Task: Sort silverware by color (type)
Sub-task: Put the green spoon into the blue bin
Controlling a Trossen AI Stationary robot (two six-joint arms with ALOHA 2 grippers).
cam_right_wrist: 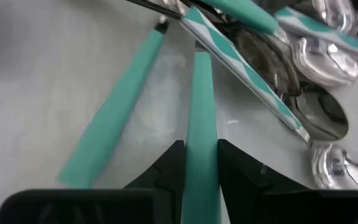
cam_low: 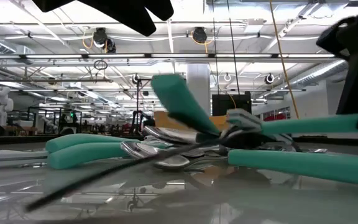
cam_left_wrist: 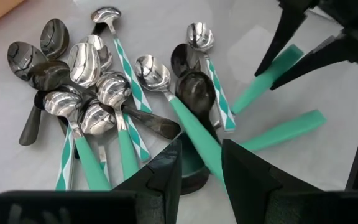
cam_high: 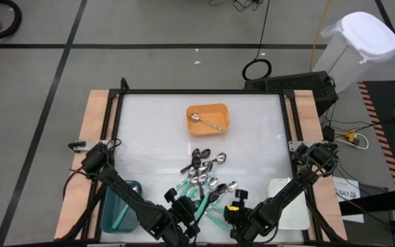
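A: Reading your table from nine o'clock across, the teal tray at about seven o'clock holds at least one teal-handled spoon; your left arm covers the rest of it, so I can't count more.

B: And your left gripper?

A: It hovers at six o'clock over the near edge of the spoon pile, fingers part open and empty.

B: The pile looks big.

A: It is. You have black, all-silver and teal-handled spoons tangled together at the table's centre, so I judge most of the sorting is left to do.

B: Farther out?

A: The orange tray at twelve o'clock carries one silver spoon. That is the only piece there.

B: Right side?

A: Your right gripper, just right of the left one at six o'clock, is grasping a teal handle raised off the table. The white tray at five o'clock shows nothing in the part I can see; your right arm hides some of it.
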